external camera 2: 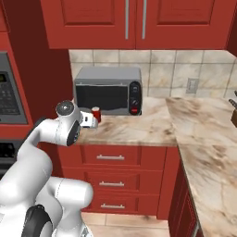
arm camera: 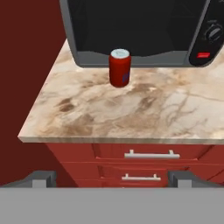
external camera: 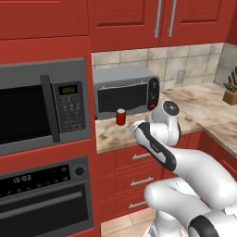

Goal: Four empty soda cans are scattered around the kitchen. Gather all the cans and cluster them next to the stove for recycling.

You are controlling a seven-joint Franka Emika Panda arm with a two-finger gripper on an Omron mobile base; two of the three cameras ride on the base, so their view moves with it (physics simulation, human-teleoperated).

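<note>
One red soda can (arm camera: 120, 67) with a silvery top stands upright on the beige marbled counter (arm camera: 131, 113), just in front of the microwave's door. The same soda can (external camera: 121, 116) sits near the counter's left end, close to the red cabinet wall. My gripper (arm camera: 113, 178) is open and empty, hovering off the counter's front edge, short of the can and a little above it. From the right base camera, the hand (external camera 2: 88, 118) appears just left of the soda can (external camera 2: 96, 114). The stove is out of view.
A grey microwave (external camera: 125, 92) stands against the tiled wall behind the can. A tall red cabinet with a built-in microwave (external camera: 44, 106) and black oven (external camera: 41, 199) blocks the left. Drawers (arm camera: 151, 155) lie below the counter. A knife block (external camera: 230, 95) sits far right.
</note>
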